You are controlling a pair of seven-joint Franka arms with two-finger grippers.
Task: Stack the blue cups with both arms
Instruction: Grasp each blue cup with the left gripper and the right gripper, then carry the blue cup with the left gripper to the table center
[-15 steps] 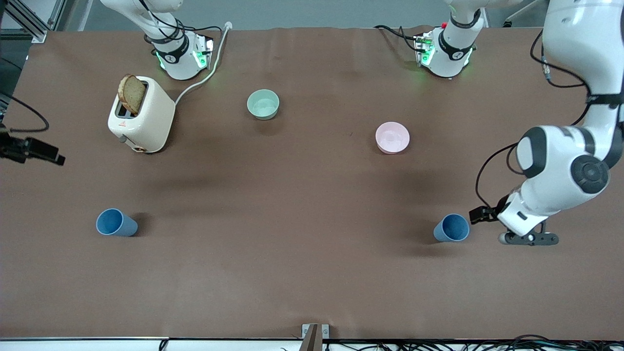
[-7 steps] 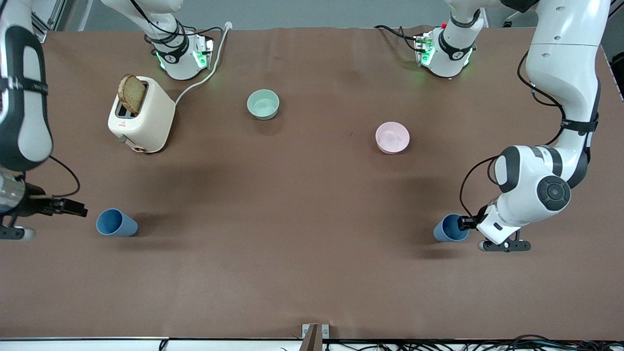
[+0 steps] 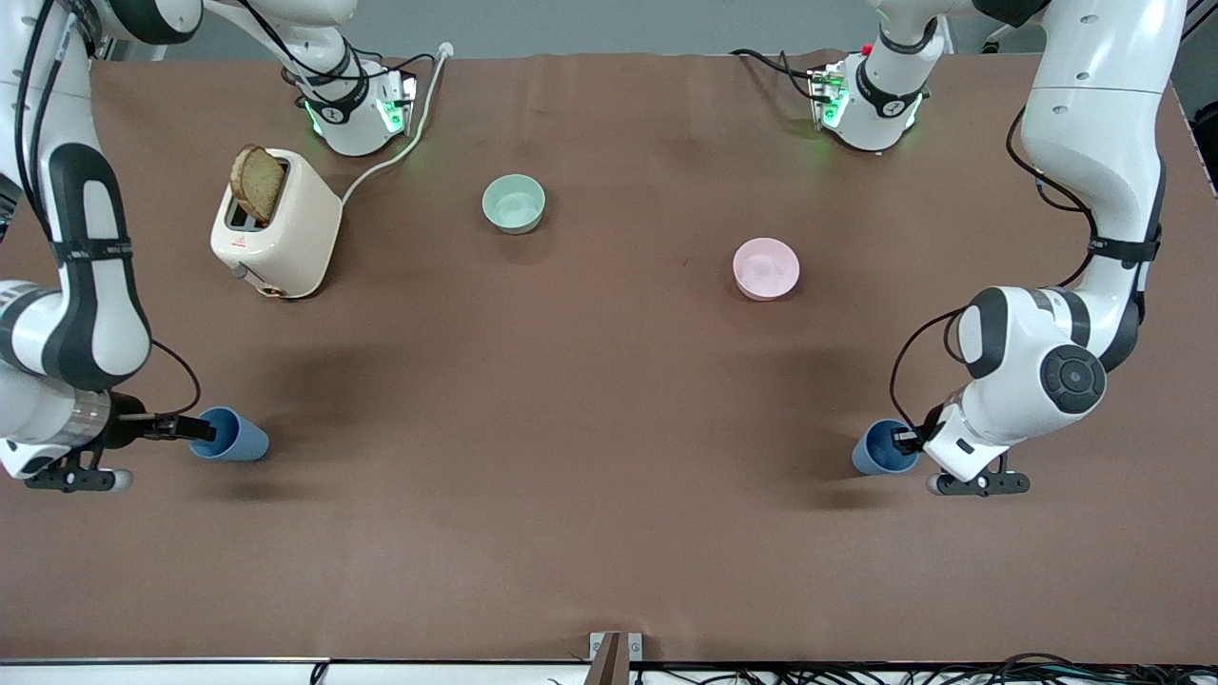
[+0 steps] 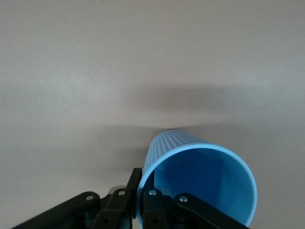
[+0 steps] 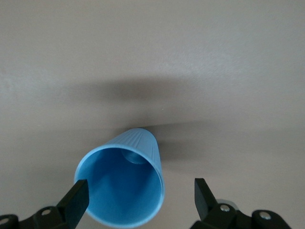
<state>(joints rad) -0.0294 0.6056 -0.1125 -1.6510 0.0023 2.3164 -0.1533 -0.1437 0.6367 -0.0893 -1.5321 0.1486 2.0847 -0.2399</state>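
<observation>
Both arms have closed in at once: a second ago the right arm was barely in the front view and the left gripper stood off from its cup, and now each gripper sits right at a blue cup. At the left arm's end of the worktop, well nearer the front camera than the pink bowl, the left gripper has pinched the rim of the left-end blue cup; the left wrist view shows one finger inside the mouth and one outside, clamped on the wall of that cup. At the right arm's end, nearer the camera than the toaster with its slice of bread, the right gripper has come up to the right-end blue cup. In the right wrist view its fingers are spread wide, one at each side of the cup, nothing gripped yet. Both cups look to be standing on the worktop, well apart from each other, with the pale green bowl untouched farther up near the toaster. So the reach seems finished on both sides: the left arm looks ready to lift, while the right probably has to settle and squeeze before any stacking can start.
</observation>
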